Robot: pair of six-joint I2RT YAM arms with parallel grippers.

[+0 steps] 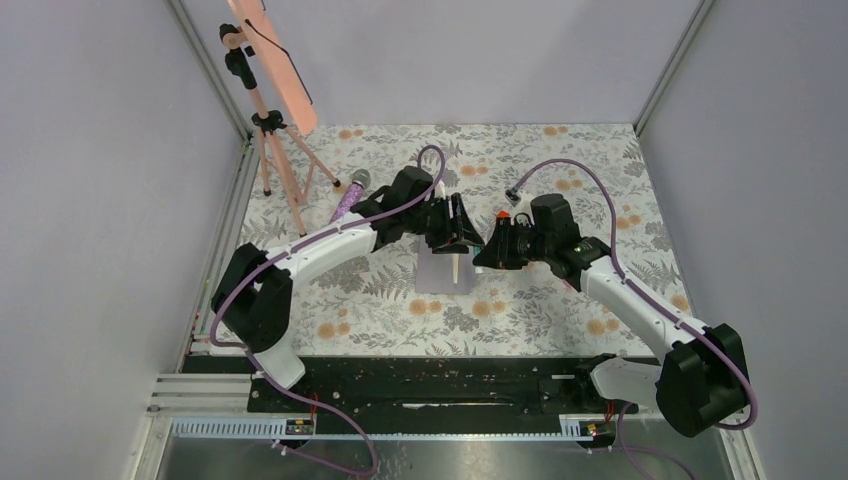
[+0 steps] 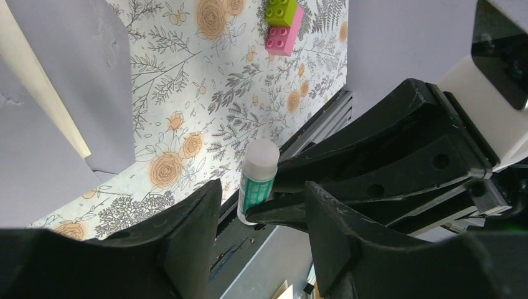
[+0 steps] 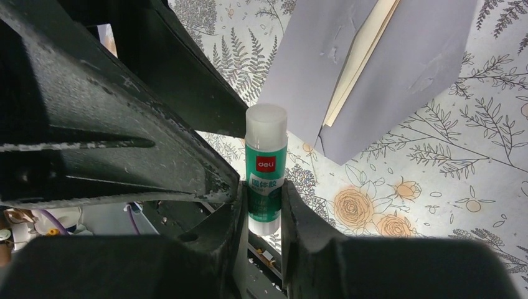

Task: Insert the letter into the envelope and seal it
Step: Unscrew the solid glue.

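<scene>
The envelope [image 1: 440, 276] was laid flat at about the middle of the table [image 1: 560, 300], a little nearer the near edge. The letter [image 1: 455, 267] was lodged inside it, and only a thin cream strip was shown between two grey-lilac layers. The envelope's paper was matte, faintly dimpled and creased. The letter's edge was smooth and straight.

Just above the envelope's far edge, both arms were bent inward from the near edge so that the two grippers were brought tip to tip. A glue stick [image 3: 266, 168] was pinched by its lower body in the right gripper [image 3: 264, 205]. It was a white plastic cylinder with a green label and a frosted cap. The black fingers of the left gripper [image 2: 261, 190] were spread to either side of that stick, and no contact with it could be made out.

The table was covered by a cloth printed with grey ferns and orange roses. Two studded bricks, a green one [image 2: 281, 11] and a pink one [image 2: 283, 38], were set touching on it. A tripod [image 1: 270, 125] was stood at the far left corner.
</scene>
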